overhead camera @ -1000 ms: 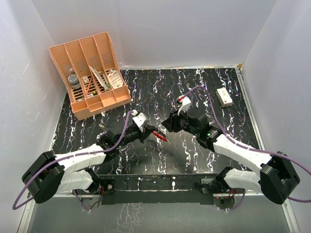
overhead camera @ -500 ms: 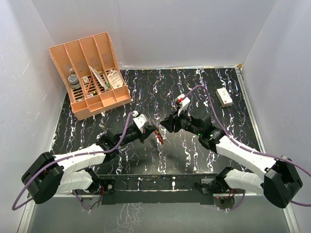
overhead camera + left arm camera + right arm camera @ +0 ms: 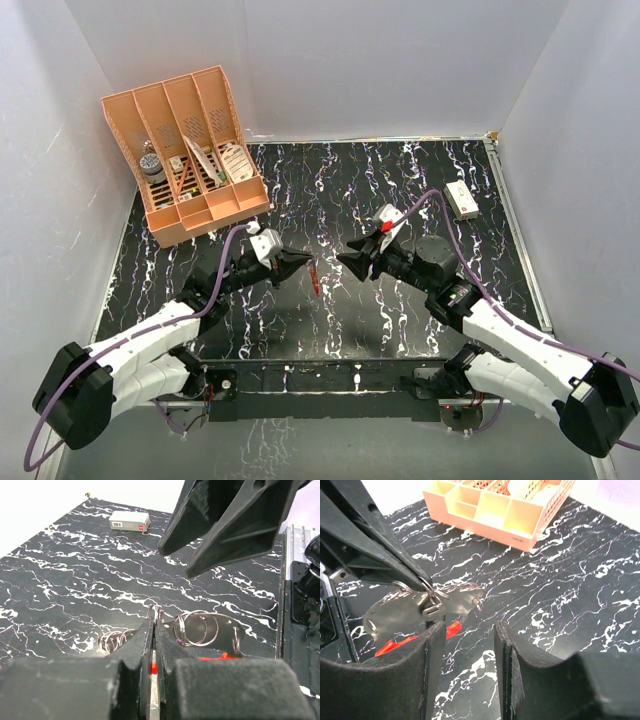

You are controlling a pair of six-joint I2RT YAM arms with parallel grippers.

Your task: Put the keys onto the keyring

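Pinching left gripper [image 3: 154, 621]: my jaws pressed together on the keyring [image 3: 316, 276], at its wire ring.
Right gripper [image 3: 468, 628]: my jaws part-way apart, empty, near the keyring.

Bright, even overhead light — white walls [image 3: 350, 60] nearly washed out, soft shadows on the counter [image 3: 330, 170]. In the wrist views the left pincer [image 3: 154, 625] and right pincer [image 3: 468, 630] sit blurred close up.

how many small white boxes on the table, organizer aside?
1. The white box lies flat by the far right edge of the table. Some tabletop is hidden, so another is possible.
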